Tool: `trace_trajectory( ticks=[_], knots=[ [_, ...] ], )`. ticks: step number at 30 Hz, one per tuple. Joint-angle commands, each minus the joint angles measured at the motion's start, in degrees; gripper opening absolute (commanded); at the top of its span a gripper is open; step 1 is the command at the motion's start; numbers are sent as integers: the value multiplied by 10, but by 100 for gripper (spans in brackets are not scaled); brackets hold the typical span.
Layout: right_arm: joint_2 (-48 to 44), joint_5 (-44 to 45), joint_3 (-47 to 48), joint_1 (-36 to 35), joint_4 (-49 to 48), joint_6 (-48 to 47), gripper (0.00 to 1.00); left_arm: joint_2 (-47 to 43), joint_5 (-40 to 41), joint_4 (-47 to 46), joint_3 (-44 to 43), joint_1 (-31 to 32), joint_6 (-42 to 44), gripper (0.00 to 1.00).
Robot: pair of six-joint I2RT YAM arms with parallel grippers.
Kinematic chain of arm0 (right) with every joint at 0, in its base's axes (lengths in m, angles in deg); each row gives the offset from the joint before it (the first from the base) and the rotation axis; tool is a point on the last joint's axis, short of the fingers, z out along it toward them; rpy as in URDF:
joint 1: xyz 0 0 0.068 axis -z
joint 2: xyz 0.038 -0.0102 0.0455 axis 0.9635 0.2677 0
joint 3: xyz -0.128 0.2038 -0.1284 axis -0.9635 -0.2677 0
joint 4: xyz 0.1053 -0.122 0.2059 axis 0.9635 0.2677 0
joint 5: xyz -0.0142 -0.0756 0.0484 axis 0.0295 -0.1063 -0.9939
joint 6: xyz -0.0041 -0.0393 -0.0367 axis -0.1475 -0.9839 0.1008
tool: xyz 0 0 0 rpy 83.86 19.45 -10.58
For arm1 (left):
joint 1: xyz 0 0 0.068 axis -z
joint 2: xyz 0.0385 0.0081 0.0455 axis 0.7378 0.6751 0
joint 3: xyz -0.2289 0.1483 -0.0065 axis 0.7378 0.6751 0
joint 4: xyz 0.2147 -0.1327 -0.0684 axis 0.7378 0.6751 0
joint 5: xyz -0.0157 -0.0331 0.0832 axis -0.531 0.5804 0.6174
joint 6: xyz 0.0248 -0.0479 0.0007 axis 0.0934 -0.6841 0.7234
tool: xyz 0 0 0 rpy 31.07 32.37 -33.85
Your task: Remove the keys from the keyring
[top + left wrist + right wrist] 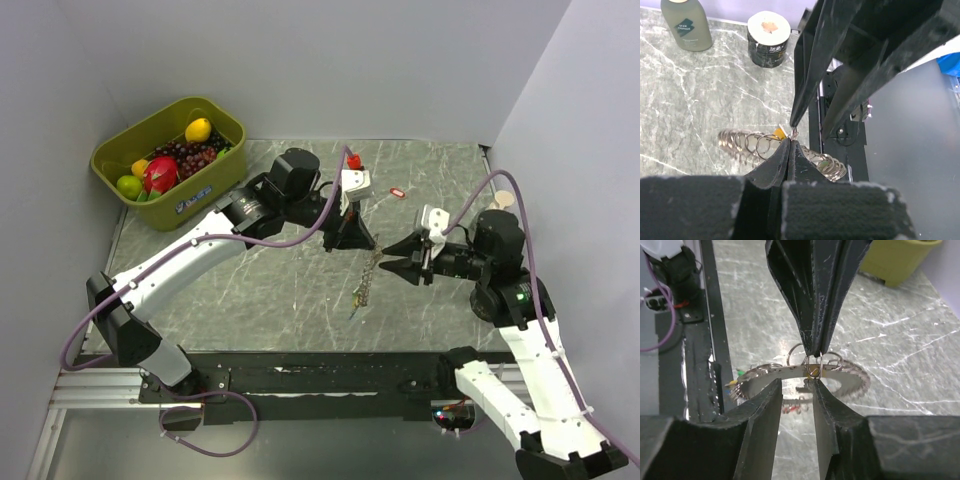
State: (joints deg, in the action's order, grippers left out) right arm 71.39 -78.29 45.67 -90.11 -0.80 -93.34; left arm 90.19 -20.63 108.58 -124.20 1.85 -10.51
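Left gripper [815, 351] pinches the keyring [859, 377]; right gripper [795, 387], jaws narrowly apart, just beside it

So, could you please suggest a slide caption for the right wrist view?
The left hand pinches the keyring from above; the right hand, fingers apart, sits just below it.

The keyring [855, 375] is shiny silver metal, the table [250, 290] a smooth, faintly glossy grey marble pattern, the right gripper [795, 385] matt black plastic.

Bin [205, 190] blocks far left beyond keyring [362, 290]
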Motion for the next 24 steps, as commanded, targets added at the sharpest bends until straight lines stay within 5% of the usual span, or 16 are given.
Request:
trace_trajectory(
  ticks=[1,24],
  knots=[
    [11,-88,33,42,-8,19,40,-21,-25,-37,-20,-4,-11,1],
    [58,-199,-1,103,-134,134,32,-33,-55,-34,-22,-8,-12,1]
  ],
)
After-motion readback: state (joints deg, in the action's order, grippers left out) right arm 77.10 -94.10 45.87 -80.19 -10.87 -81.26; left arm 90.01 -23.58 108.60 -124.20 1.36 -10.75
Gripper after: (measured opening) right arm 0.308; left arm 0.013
